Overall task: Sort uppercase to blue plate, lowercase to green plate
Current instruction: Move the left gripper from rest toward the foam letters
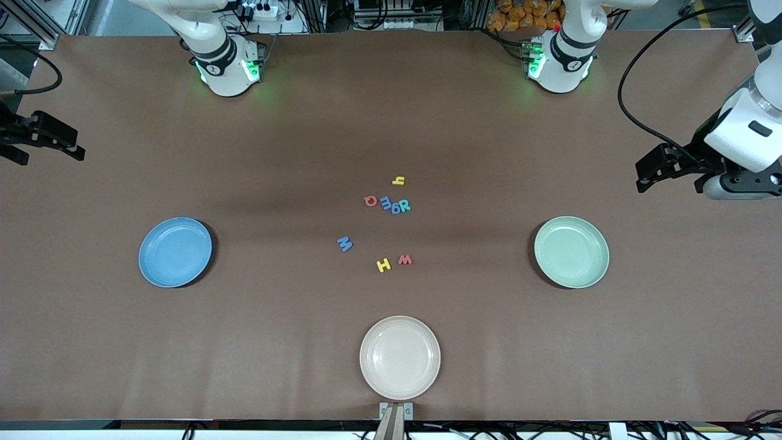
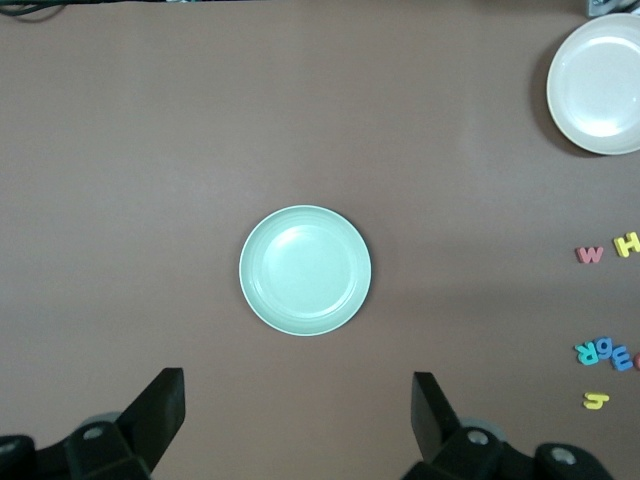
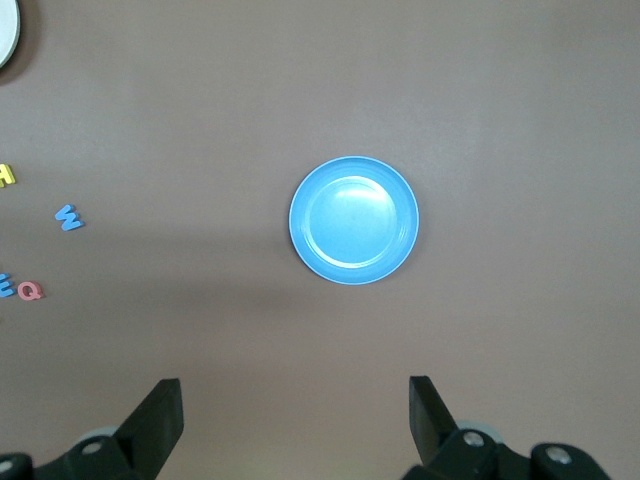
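Note:
Eight foam letters lie mid-table between the plates. Uppercase: red Q (image 1: 370,200), teal R (image 1: 404,206), larger blue M (image 1: 344,244), yellow H (image 1: 383,264). Lowercase: yellow y (image 1: 398,180), blue m (image 1: 385,202), blue g (image 1: 396,208), red w (image 1: 405,260). The m, g and R touch in a clump. The blue plate (image 1: 175,252) lies toward the right arm's end and the green plate (image 1: 571,252) toward the left arm's end, both empty. My left gripper (image 1: 649,174) (image 2: 298,400) is open over bare table by the green plate (image 2: 305,270). My right gripper (image 1: 67,146) (image 3: 295,405) is open over bare table by the blue plate (image 3: 354,220).
An empty cream-beige plate (image 1: 399,357) lies near the table's front edge, nearer to the front camera than the letters. Both arm bases stand along the top of the front view. Brown tabletop surrounds the plates.

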Controlling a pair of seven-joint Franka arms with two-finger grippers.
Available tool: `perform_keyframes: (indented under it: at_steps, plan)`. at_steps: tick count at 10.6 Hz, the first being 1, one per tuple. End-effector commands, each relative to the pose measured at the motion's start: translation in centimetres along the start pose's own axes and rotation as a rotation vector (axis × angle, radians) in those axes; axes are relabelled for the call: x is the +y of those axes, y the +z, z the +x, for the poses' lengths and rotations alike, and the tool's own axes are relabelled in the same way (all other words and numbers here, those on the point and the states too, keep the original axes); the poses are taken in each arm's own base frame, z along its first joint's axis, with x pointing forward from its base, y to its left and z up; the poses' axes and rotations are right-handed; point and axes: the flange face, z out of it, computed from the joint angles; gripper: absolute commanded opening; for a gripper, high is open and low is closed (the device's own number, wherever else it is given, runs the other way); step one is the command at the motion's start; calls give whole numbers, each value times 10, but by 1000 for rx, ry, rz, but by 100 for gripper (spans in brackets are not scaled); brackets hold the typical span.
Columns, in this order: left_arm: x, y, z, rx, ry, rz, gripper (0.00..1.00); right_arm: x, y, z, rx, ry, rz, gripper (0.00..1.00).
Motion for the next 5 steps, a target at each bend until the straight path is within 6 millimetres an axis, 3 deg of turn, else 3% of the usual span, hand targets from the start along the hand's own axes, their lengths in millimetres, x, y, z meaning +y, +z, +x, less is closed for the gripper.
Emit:
perform_keyframes:
  at_steps: [1, 3, 5]
  plan:
    - [12, 9, -2, -17, 86, -3, 100, 0, -2, -3, 8, 6, 16, 100]
    - [42, 36, -6, -56, 130, -7, 100, 4, 7, -3, -5, 12, 16, 100]
    - [95, 72, -4, -95, 183, -9, 100, 5, 9, -2, -8, 15, 17, 100]
